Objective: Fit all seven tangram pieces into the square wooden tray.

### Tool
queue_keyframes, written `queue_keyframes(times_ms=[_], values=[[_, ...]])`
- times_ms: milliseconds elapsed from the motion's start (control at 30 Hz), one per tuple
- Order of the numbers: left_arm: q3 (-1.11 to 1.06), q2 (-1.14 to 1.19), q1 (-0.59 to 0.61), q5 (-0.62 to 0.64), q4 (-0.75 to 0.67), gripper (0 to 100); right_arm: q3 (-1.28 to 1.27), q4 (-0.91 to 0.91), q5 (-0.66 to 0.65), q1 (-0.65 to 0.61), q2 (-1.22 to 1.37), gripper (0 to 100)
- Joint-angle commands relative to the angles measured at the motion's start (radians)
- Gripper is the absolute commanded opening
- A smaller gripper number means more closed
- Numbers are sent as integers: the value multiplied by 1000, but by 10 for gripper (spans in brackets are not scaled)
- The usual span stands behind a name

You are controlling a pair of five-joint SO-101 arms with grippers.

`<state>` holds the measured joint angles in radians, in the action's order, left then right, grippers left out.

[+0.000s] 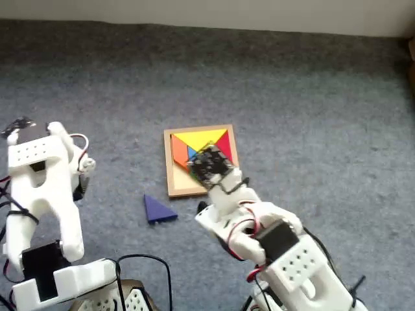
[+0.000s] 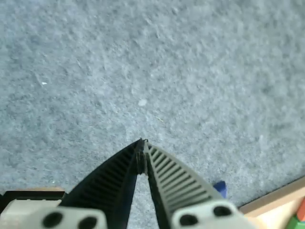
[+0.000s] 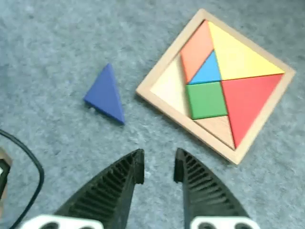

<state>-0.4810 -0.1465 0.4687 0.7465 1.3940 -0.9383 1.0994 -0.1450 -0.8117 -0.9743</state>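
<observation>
On desk (image 1: 292,97): tray (image 1: 170,162) near middle, five colour pieces in, two bare spots left. Loose blue triangle (image 1: 157,210) lies flat at 7 o'clock from tray, near but not touching. Over tray's 6 o'clock edge, right fingers (image 3: 181,164) show narrow gap, hold nothing. At 9 o'clock, well apart, left fingers (image 2: 142,152) press tight together, empty.

Danger: blue triangle thin and flat, so fingers may slip off or shove it away. Arm may bump tray, pieces jump out.

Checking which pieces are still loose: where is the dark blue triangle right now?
High view: the dark blue triangle lies on the carpet outside the wooden tray, just off its near left corner.
</observation>
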Motion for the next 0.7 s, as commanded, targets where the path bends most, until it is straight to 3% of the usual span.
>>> queue_keyframes(times_ms=[0, 367, 667], values=[[39, -12, 82, -2, -18, 6, 133, -19, 55, -99, 180, 194], [38, -10, 101, -2, -20, 6, 498, -21, 89, -243, 734, 209], [30, -10, 120, -3, -25, 6, 596, -153, 89, -249, 993, 210]])
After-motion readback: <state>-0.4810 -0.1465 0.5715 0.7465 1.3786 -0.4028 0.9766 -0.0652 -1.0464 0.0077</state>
